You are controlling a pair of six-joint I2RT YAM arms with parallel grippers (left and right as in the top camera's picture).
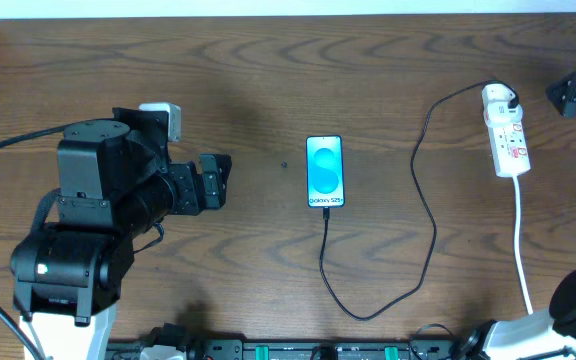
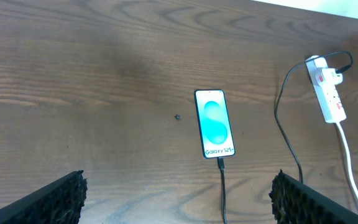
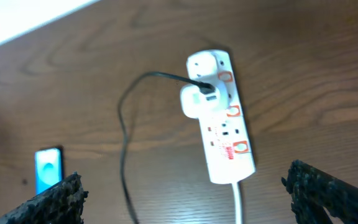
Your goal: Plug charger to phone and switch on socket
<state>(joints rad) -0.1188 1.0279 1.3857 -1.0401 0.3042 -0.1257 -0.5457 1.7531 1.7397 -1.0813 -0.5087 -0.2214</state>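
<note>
**A:** Blue and lit, that screen. Where is the phone (image 1: 325, 171)?

**B:** Flat and face up in the middle of the wooden table (image 1: 218, 80), its long side running near to far. The charger (image 2: 222, 186) meets its near edge, and the connector tip (image 2: 220, 163) looks seated there, as far as I can see.

**A:** And the other end?

**B:** The cable loops toward the near side, swings right, then runs far to a white plug (image 3: 194, 99) sitting in the socket (image 1: 508, 135) at the far right. All that slack is why nothing tugs at the phone.

**A:** So the plugging looks done. What about the switch (image 3: 224, 78)?

**B:** There are red markings (image 3: 238, 147) beside each outlet. Whether the one by the plug is pressed on, I cannot tell. The glowing screen hints at power, but that's a guess.

**A:** Why are the arms where they are?

**B:** The left gripper (image 1: 214, 180) hangs left of the phone, well apart from it, with its fingers spread wide and holding nothing. I'd judge it is just out of the way. The right gripper (image 3: 185, 186) hovers above the socket, fingers also spread and empty, which suits a press on the switch.
</note>
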